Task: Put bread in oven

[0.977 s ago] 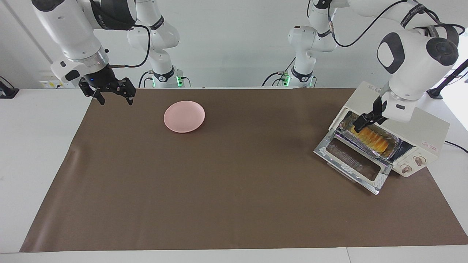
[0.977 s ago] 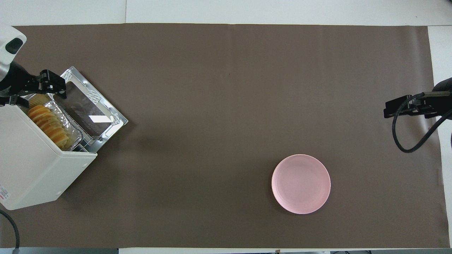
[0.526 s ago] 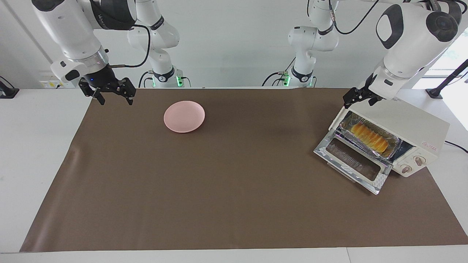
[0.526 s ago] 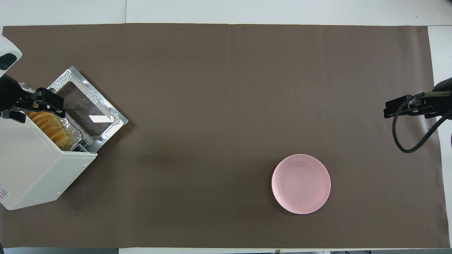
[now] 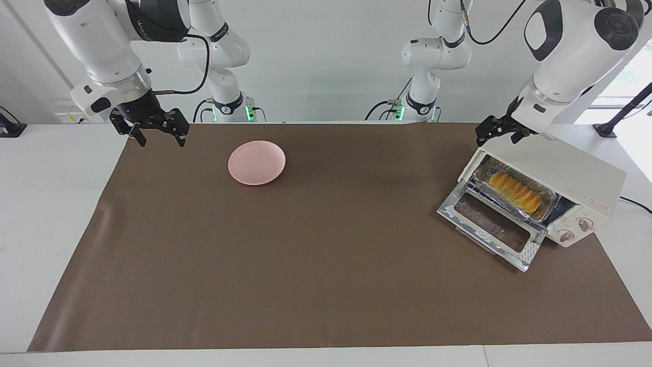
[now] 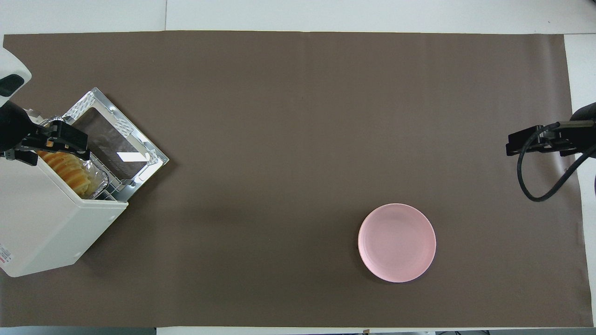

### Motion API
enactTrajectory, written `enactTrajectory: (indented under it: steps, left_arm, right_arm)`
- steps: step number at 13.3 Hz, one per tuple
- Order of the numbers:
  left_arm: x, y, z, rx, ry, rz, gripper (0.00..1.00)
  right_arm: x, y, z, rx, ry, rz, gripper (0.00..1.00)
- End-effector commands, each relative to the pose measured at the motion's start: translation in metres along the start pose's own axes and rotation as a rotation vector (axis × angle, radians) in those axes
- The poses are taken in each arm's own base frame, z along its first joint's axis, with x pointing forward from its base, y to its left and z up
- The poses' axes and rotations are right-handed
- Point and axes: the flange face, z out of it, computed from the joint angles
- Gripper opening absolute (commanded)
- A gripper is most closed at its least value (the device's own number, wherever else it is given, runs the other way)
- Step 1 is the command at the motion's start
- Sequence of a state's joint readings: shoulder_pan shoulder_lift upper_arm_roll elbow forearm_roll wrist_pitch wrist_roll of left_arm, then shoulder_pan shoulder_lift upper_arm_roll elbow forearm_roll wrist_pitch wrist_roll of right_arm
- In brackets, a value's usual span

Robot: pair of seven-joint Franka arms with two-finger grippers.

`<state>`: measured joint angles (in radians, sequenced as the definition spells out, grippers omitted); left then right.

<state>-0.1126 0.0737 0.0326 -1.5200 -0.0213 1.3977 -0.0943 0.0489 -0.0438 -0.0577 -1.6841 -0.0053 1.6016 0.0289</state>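
Two grippers show, and both stand with their fingers spread and nothing between them. The left gripper (image 5: 501, 133) hangs in the air over the upper corner of the oven (image 5: 570, 176), at the end of the oven that lies farther from the robots; in the overhead view the left gripper (image 6: 46, 145) covers one end of the opening. It touches neither the oven nor anything in it, as far as the facing view shows.

Below it, the bread (image 5: 514, 190) lies inside the oven, in a crinkled foil tray (image 5: 547, 194) that sits in the oven's mouth. From above, only part of the bread (image 6: 70, 170) and the tray's rim (image 6: 101, 179) show past the oven's top edge. The loaf is apart from the gripper, lower than it and set away from the oven's knobs (image 5: 574, 229). The oven door (image 5: 491, 224) is folded down flat onto the brown mat (image 5: 316, 244), its glass facing up, so the opening is uncovered.

The oven stands at the left arm's end of the table, turned at an angle. The right gripper (image 5: 150, 133) waits over the middle of the mat's edge at the right arm's end, well apart from the oven. A pink plate (image 5: 256, 162) lies on the mat near that gripper, with nothing on it.
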Motion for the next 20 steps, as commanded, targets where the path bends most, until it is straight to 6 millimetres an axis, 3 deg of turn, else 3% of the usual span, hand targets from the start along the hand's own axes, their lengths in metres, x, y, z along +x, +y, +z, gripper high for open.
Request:
enactTrajectory:
  steps: [1,5,7,13,15,20]
  left_arm:
    - [-0.021,0.001,0.003,-0.004,-0.021,0.004,1.0]
    - [-0.023,0.0,0.0,-0.005,-0.015,0.017,1.0]
    - [-0.048,-0.004,-0.01,-0.007,-0.015,0.012,1.0]
    - [-0.037,-0.003,-0.013,-0.016,0.058,0.012,1.0]
    - [-0.024,0.001,-0.004,-0.012,0.028,0.017,1.0]
    - [-0.029,-0.004,-0.003,-0.006,-0.005,0.052,1.0]
  right_arm:
    - [-0.005,0.0,-0.002,0.016,-0.009,0.012,1.0]
    - [-0.005,0.001,-0.002,0.016,-0.011,0.013,1.0]
    - [-0.005,0.0,-0.002,0.016,-0.011,0.012,1.0]
    - [-0.005,0.001,-0.002,0.016,-0.009,0.013,1.0]
    - [-0.005,0.001,-0.002,0.016,-0.011,0.013,1.0]
    - [-0.005,0.0,-0.002,0.016,-0.009,0.012,1.0]
